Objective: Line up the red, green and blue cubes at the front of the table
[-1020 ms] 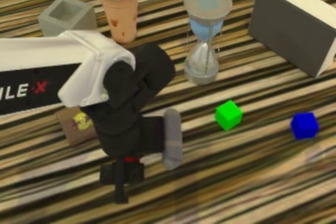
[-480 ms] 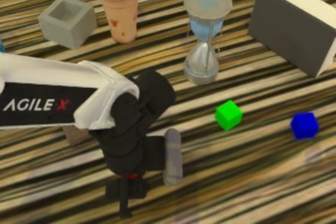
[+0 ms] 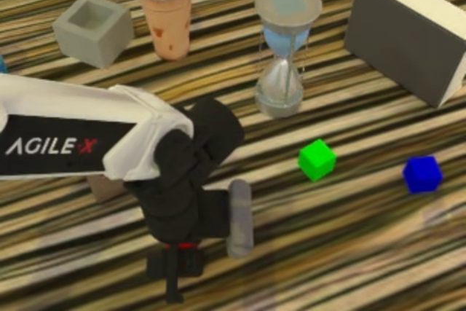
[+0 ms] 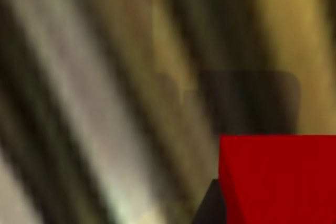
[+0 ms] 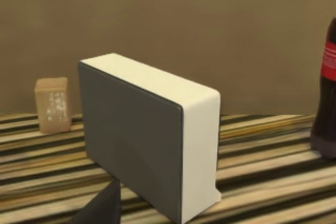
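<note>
The left gripper (image 3: 173, 282) hangs low over the front of the table (image 3: 349, 267), well to the left of the green cube (image 3: 317, 159). A sliver of red shows between the dark fingers from above, and the left wrist view is filled at one corner by the red cube (image 4: 278, 179). It looks pinched there, close to the striped surface — though whether the fingers are pressing it or have just let go, I cannot tell. The blue cube (image 3: 422, 174) sits to the right of the green one, apart from it.

The risk as I see it: if the fingers part unevenly the red cube could tip or skid out of line, and the arm's bulk sweeps close to the small brown block (image 3: 105, 187) behind it.

The count is one red, one green and one blue cube, plus one hourglass (image 3: 285, 49), one cup (image 3: 164, 6), one hollow grey cube (image 3: 93, 28) and one white box (image 3: 408, 34). The right arm is out of the top view — its fingers can't be judged.
</note>
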Motion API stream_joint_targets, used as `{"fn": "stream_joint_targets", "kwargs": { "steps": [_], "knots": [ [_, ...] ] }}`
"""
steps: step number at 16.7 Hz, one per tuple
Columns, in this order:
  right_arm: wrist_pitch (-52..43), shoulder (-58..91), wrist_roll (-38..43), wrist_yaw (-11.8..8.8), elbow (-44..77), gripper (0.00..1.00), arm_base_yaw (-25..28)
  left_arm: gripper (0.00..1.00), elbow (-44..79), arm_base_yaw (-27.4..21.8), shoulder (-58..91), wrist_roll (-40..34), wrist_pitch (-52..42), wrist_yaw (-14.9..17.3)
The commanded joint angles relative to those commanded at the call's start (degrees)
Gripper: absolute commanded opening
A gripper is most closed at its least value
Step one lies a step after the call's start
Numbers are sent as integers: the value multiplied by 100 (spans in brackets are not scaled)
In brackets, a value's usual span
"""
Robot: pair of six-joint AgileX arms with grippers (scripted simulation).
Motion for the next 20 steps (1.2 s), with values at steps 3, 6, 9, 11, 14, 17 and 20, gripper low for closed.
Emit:
{"fn": "stream_joint_targets", "kwargs": {
  "steps": [3,6,9,11,14,17,20],
  "knots": [
    [0,0,0,0,0,100,0,75,0,0,0,0,0,0],
    [0,0,0,0,0,100,0,98,0,0,0,0,0,0],
    [0,0,0,0,0,100,0,100,0,0,0,0,0,0],
    [0,0,0,0,0,100,0,100,0,0,0,0,0,0],
    [0,0,0,0,0,100,0,100,0,0,0,0,0,0],
    [0,0,0,0,0,100,0,100,76,6,-39,12,-99,4],
    [0,0,0,0,0,100,0,100,398,62,-267,5,-689,1]
  ]
}}
